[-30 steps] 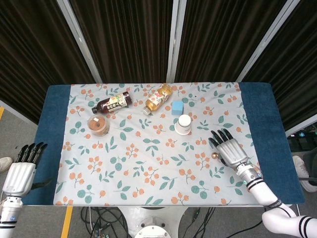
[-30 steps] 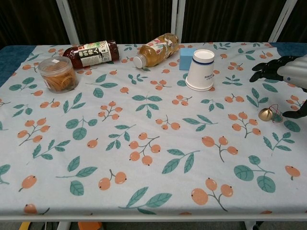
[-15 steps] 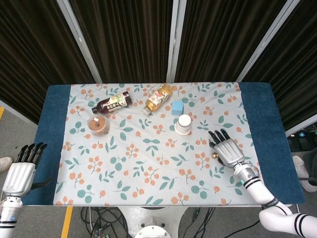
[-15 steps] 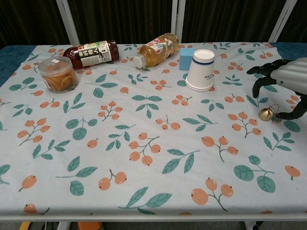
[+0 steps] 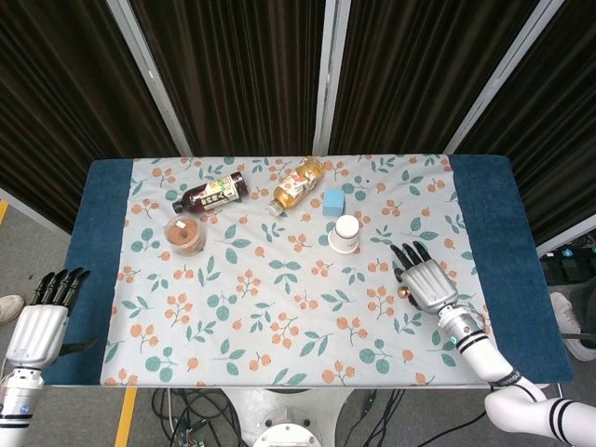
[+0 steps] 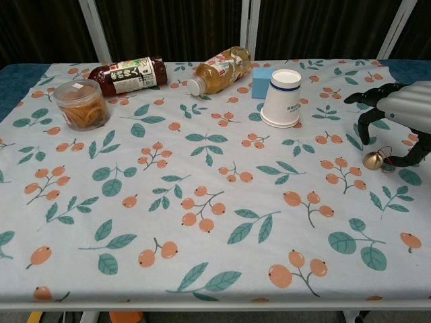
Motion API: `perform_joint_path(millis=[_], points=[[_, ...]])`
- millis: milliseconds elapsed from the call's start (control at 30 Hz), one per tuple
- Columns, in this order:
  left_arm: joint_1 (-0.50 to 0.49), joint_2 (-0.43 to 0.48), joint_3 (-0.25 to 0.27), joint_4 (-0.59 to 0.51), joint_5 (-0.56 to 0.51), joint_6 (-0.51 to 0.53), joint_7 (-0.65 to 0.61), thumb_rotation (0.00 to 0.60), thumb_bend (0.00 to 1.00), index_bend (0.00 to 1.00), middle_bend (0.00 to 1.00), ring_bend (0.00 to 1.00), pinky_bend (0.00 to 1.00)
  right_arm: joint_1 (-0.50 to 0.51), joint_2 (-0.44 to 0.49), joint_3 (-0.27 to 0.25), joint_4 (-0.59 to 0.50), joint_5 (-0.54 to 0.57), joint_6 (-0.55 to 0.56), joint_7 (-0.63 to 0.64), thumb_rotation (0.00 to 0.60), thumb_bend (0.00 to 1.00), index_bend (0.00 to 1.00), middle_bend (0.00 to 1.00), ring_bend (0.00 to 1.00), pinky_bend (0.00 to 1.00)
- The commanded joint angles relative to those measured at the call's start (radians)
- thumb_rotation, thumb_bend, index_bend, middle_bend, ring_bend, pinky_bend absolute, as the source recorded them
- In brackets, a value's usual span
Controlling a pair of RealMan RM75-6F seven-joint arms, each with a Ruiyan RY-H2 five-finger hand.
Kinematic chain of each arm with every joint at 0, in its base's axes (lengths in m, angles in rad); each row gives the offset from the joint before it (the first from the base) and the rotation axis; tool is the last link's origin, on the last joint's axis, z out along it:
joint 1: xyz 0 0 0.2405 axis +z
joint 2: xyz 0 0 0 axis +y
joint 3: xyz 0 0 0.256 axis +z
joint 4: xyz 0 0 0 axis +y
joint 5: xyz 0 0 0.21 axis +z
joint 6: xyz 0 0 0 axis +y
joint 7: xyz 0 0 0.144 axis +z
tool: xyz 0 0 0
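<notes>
My right hand (image 5: 426,278) (image 6: 394,113) hovers palm down over the right side of the floral cloth, fingers spread and arched, holding nothing. A small gold bell (image 6: 372,160) (image 5: 403,292) with a thin red loop lies on the cloth just under its fingertips, between the fingers and the thumb, apart from them. My left hand (image 5: 39,319) hangs off the table's left edge, fingers straight and together, empty; the chest view does not show it.
A white paper cup (image 6: 281,98) stands upside down near a blue block (image 6: 261,81). A yellow-tea bottle (image 6: 219,69) and a dark bottle (image 6: 128,74) lie at the back. A clear round tub (image 6: 81,103) of snacks stands at the left.
My right hand has shifted a little left and lowered over the bell, its fingers curving down around it. The left hand has not moved.
</notes>
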Motion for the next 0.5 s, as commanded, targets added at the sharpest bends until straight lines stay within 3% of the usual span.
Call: perform_joint_path(millis=[33, 500], points=[[0.000, 0.000, 0.000, 0.000, 0.000, 0.000, 0.000, 0.600, 0.00, 0.04, 0.05, 0.00, 0.05, 0.003, 0.000, 0.000, 0.000, 0.000, 0.000, 0.002, 0.600, 0.22, 0.46, 0.00, 0.00, 0.00], [-0.005, 0.004, 0.007, -0.002, -0.004, -0.019, -0.005, 0.600, 0.00, 0.04, 0.05, 0.00, 0.05, 0.014, -0.008, -0.009, 0.005, 0.013, -0.001, -0.003, 0.600, 0.23, 0.51, 0.01, 0.00, 0.00]])
